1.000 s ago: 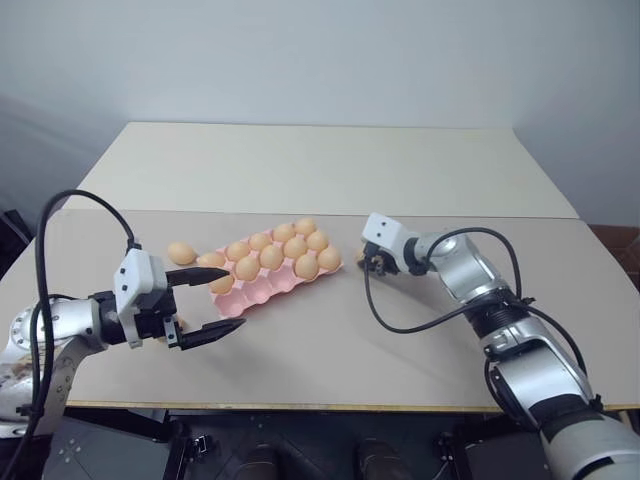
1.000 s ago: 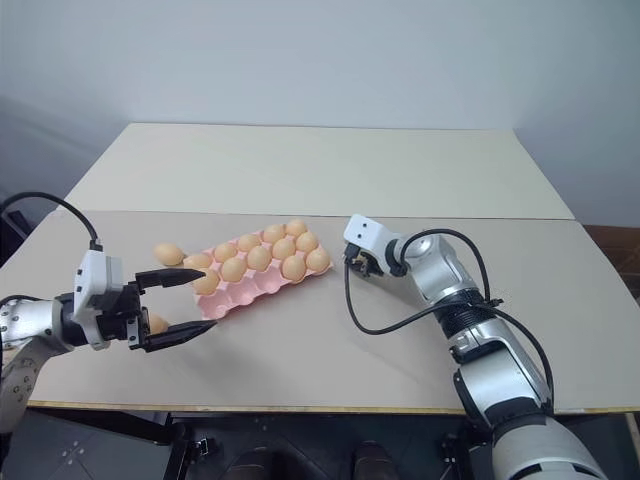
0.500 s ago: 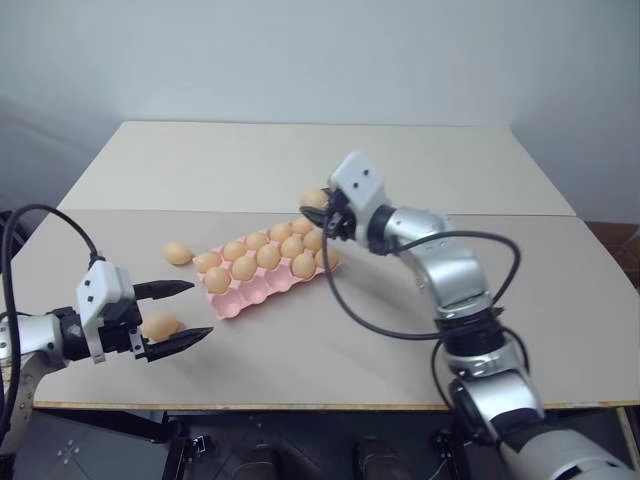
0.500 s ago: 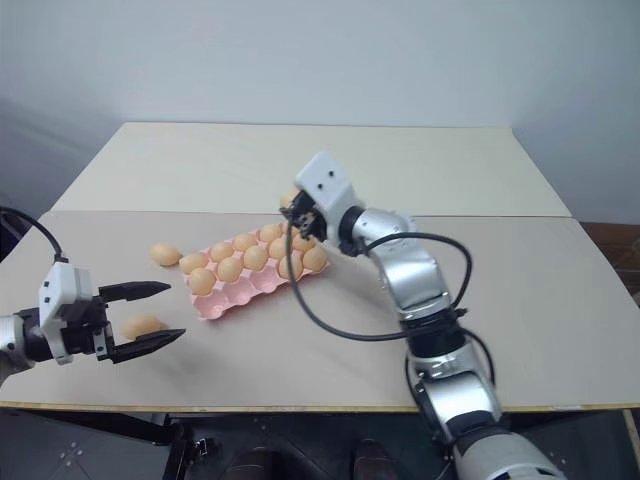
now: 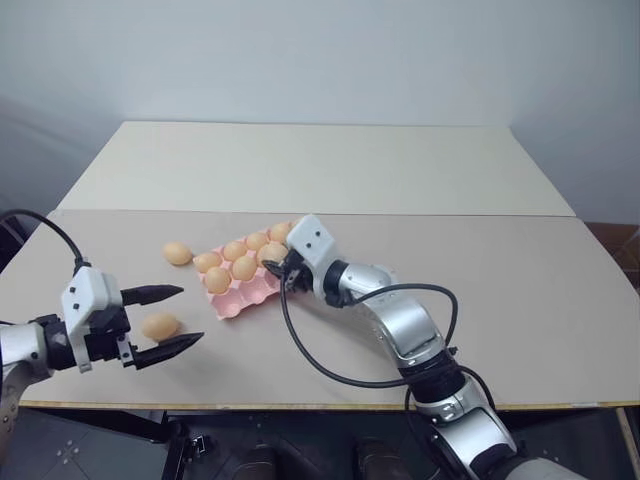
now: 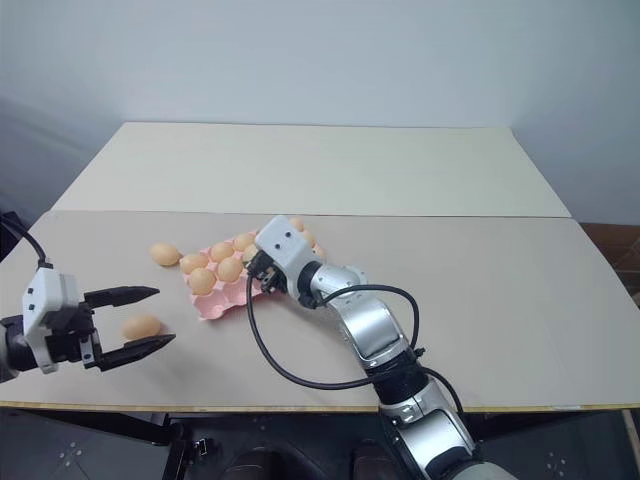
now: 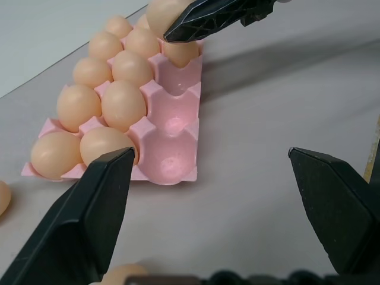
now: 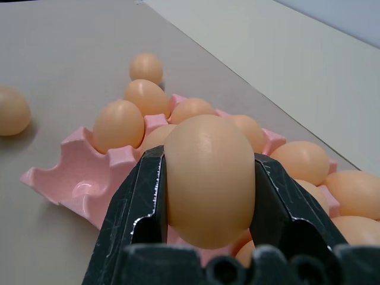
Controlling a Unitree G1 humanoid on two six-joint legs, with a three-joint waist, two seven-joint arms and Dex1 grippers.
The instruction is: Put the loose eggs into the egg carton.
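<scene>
The pink egg carton (image 5: 236, 300) lies at the table's middle with several eggs in its far cups and bare cups (image 7: 172, 127) along its near side. My right gripper (image 5: 286, 270) hovers over the carton's right part, shut on one egg (image 8: 209, 178). One loose egg (image 5: 178, 253) rests on the table left of the carton. Another loose egg (image 5: 160, 326) lies nearer the front, between the spread fingers of my left gripper (image 5: 192, 314), which is open, holds nothing and sits left of the carton.
The work surface is a beige table (image 5: 520, 300), with a second, paler table (image 5: 320, 160) butted against its far side. The right gripper's black cable (image 5: 330, 370) loops over the table in front of the carton.
My right gripper swung from right of the carton up and left, then down over the carton, carrying an egg. My left gripper drew back to the left, uncovering the loose egg.
</scene>
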